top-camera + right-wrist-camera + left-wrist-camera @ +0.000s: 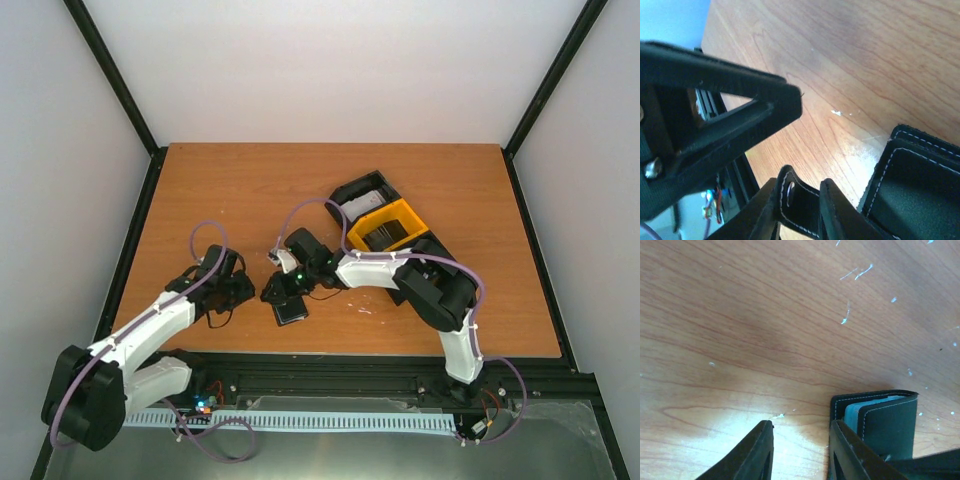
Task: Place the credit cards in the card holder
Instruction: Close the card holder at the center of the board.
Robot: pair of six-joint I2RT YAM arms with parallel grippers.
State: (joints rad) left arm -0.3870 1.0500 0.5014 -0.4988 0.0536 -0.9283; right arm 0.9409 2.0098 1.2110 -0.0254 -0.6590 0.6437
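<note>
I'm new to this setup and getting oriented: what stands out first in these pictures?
The yellow-and-black tray, right of middle on the table, stands out first. Then the small black card holder near the front edge, a blue credit card peeking out, with the left gripper and right gripper close by.

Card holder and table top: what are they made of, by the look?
Card holder: black leather or leather-like, matte fine grain, light stitching along the edges; real or synthetic cannot be told. Table: wood or wood-look laminate, smooth with slight sheen, orange-brown grain lines, small white flecks.
</note>
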